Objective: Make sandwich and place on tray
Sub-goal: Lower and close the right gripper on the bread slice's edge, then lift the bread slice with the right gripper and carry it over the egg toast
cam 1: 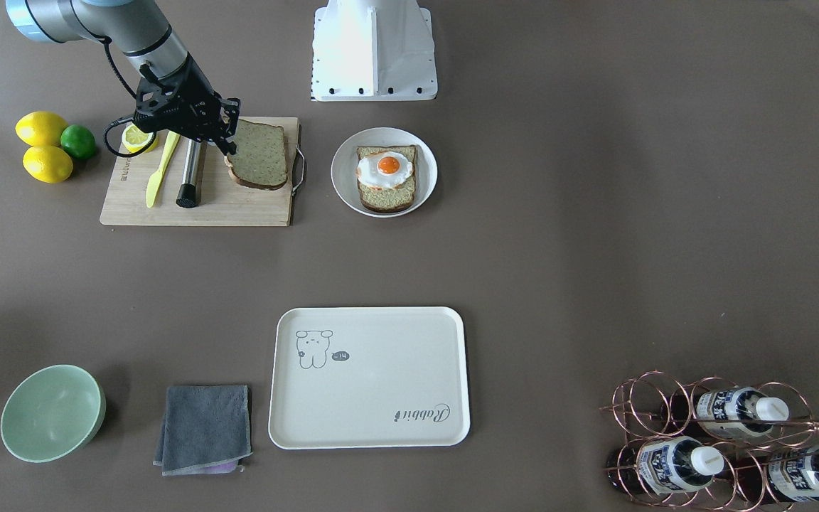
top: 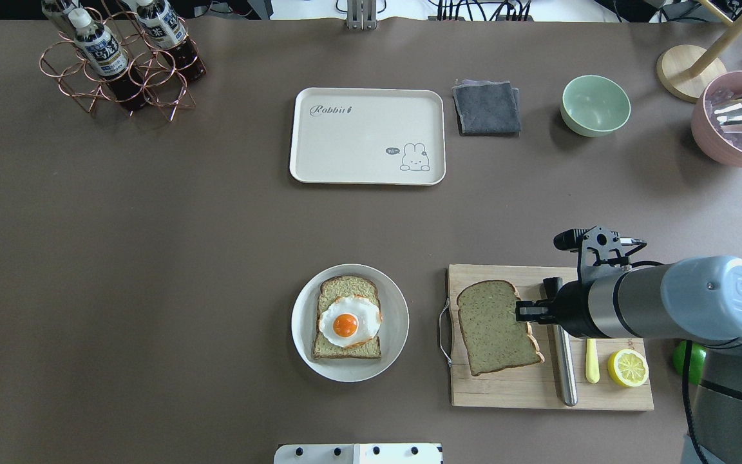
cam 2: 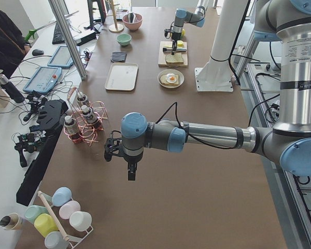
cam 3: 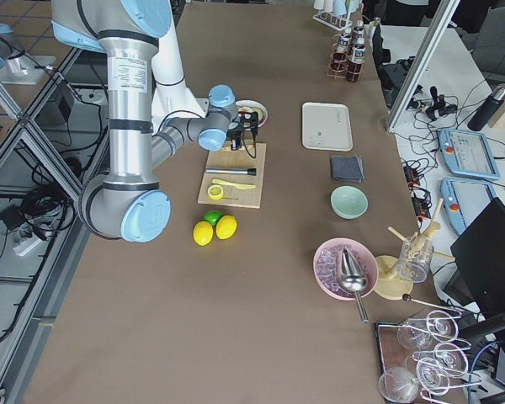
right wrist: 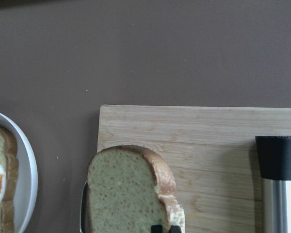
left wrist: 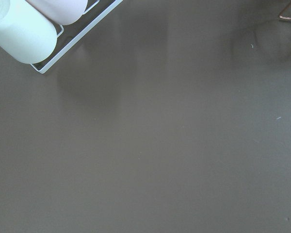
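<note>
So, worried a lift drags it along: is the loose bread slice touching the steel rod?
Apart. The right wrist view shows bare board between the bread slice and the steel rod.

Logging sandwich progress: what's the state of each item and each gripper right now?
Loose bread slice: just above the cutting board, crust pinched.
Right gripper: fingers shut on that slice.
Egg-topped slice: on the plate, uncovered.
Tray: empty.
Left gripper: open or shut unclear.

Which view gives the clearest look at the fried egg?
Overhead exterior: the fried egg lies large, unblocked on bread. Front-facing shows it nearly as well; side views show it tiny at best; the right wrist clips its edge; the left wrist misses it.
</note>
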Available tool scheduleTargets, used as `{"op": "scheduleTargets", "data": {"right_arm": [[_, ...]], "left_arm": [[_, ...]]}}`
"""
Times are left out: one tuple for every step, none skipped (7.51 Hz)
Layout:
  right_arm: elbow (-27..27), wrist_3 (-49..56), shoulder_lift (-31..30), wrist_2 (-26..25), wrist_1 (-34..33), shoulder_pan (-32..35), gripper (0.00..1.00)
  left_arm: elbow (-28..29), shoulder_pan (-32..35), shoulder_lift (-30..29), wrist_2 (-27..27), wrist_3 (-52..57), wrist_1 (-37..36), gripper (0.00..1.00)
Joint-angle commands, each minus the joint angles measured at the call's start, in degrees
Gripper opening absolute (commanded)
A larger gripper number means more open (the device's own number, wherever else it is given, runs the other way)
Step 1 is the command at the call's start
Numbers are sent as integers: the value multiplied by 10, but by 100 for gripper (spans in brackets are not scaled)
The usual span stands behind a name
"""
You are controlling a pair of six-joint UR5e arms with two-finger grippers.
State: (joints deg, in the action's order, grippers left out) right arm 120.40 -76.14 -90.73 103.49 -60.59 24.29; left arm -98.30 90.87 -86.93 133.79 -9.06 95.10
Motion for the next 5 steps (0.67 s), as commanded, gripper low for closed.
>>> {"op": "scheduleTargets", "data": {"right_arm": [[9,0,-2,70,24,52,0],[0,-1,-4,87,84,53,0],[-3,-5,-4,101,124,59,0],[-22,-37,5,101,165,59,0],[-64,-54,13,100,238,59,0]], "left_arm": [[2,-1,-7,-1,-1,0,98],[3,-2,-10,-1,-2,-1,98],[8,-3,-13,-1,-2,0,98],[12,-3,-16,-1,-2,0,98],[19,-3,-17,-1,-1,0,98]]}}
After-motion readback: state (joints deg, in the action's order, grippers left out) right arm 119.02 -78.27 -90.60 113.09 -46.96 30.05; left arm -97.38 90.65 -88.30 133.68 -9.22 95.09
